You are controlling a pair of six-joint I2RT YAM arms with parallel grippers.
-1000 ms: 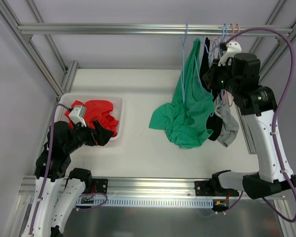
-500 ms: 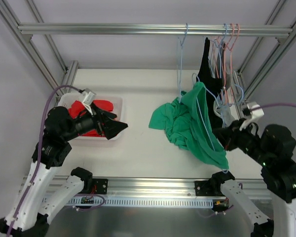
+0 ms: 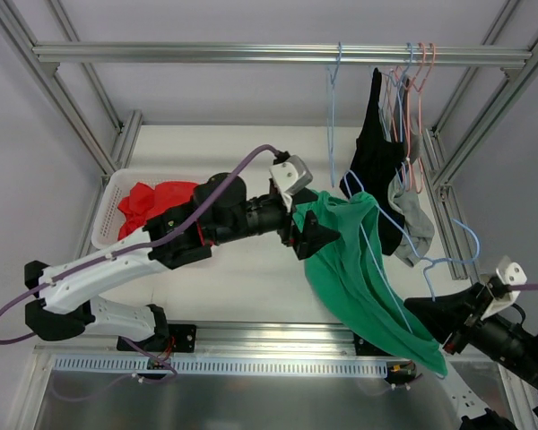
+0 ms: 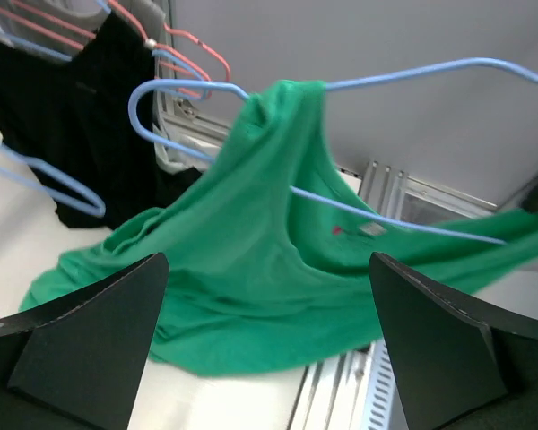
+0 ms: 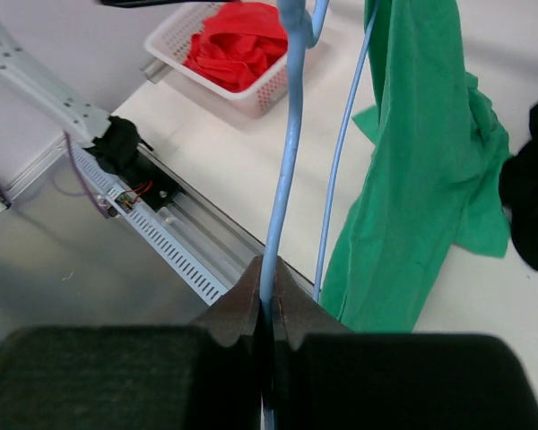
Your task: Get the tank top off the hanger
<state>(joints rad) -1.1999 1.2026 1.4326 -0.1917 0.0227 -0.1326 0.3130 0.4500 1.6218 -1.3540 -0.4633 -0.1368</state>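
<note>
Jaws of R gripper (image 5: 267,279) pinch 1 hanger (image 5: 289,134); 1 tank top (image 5: 421,179) hangs on it.

The white bench (image 3: 206,148) has a white basket (image 3: 106,213) of red clothes (image 3: 161,202) at its left edge.

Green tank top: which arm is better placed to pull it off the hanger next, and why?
Likely left: the left gripper is open and facing the tank top, while the right gripper is shut on the hanger.
</note>
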